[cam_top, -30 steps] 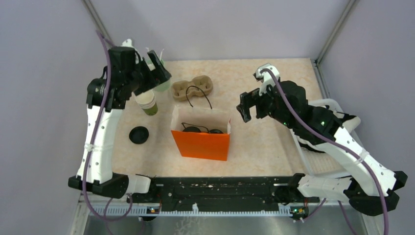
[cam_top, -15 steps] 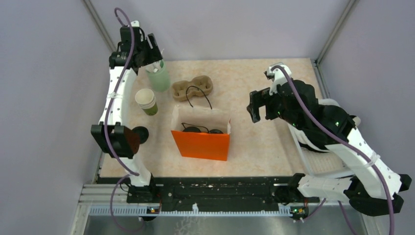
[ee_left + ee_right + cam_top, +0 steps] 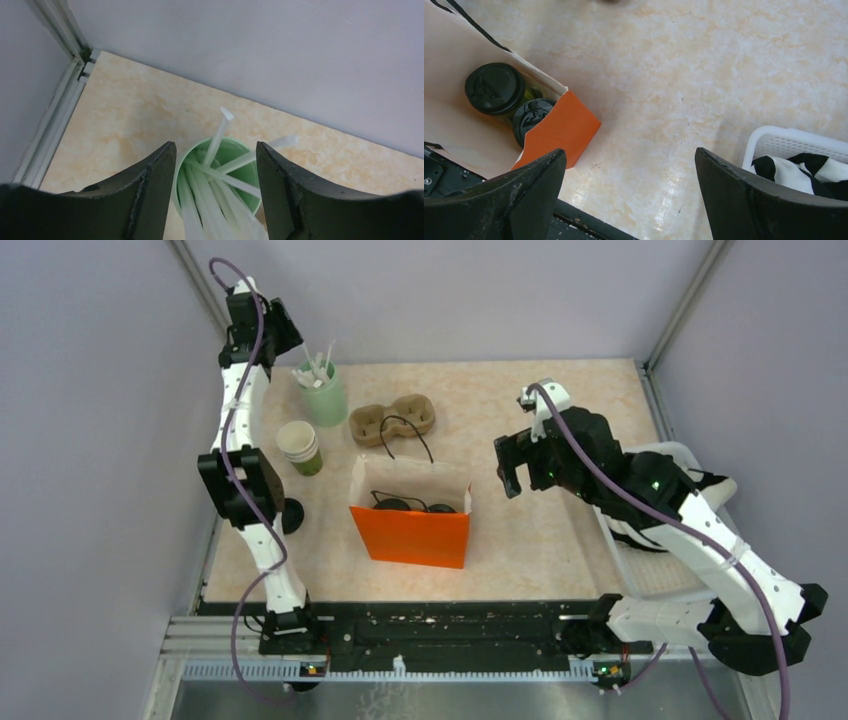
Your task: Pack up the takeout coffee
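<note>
Orange paper bag [image 3: 410, 537]: stands open in the middle of the surface [image 3: 560, 400] and holds two cups.
Takeout coffee [image 3: 494, 88]: upright inside the bag, with a black lid on top and a little olive-green side showing beneath it.
Second black-lidded cup [image 3: 533, 117]: also upright in the bag, close beside the first and nearer the bag's orange corner.
Pale-green cup [image 3: 220, 170]: stands near the far left corner, packed with white sticks [image 3: 218, 135] that lean out over its rim.
Left fingers [image 3: 283, 343]: spread and holding nothing. In my wrist view they frame the pale-green cup from above, one to each side. Neither one touches the rim.
Right fingers [image 3: 510, 472]: spread wide and holding nothing, hovering over bare surface just right of the bag.
Stack of paper cups [image 3: 300, 447]: lidless, cream and green, near the pale-green cup.
Brown pulp carrier [image 3: 392, 420]: two wells, behind the bag. One black bag handle [image 3: 405, 428] loops across it.
White basket [image 3: 774, 137]: at the right edge, with a black-and-white cloth [image 3: 794, 170] inside.
Loose black lid [image 3: 292, 515]: flat on the surface left of the bag, partly hidden by my left arm.
</note>
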`<state>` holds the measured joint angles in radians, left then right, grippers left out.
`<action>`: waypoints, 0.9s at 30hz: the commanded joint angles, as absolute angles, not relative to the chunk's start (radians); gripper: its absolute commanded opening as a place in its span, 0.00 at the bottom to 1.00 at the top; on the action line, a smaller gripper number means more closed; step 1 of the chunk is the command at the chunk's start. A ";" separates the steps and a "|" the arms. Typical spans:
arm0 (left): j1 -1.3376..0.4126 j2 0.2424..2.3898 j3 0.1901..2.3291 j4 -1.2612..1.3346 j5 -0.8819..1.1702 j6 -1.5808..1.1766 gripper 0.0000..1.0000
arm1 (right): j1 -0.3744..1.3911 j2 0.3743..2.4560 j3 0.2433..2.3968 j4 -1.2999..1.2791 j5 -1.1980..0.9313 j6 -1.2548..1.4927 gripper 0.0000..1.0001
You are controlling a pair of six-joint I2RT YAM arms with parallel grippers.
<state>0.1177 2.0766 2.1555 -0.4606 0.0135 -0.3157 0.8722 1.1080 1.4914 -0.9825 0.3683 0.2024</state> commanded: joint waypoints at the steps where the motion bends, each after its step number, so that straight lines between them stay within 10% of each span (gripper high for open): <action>1: 0.122 2.157 2.215 -0.284 0.145 -0.356 0.67 | 0.867 1.108 1.494 -0.952 0.382 0.186 0.99; 21: 0.122 2.254 2.204 -0.177 0.100 -0.380 0.46 | 0.860 1.201 1.554 -0.953 0.389 0.133 0.99; 27: 0.121 2.251 2.210 -0.172 0.086 -0.350 0.26 | 0.859 1.209 1.574 -0.956 0.386 0.132 0.99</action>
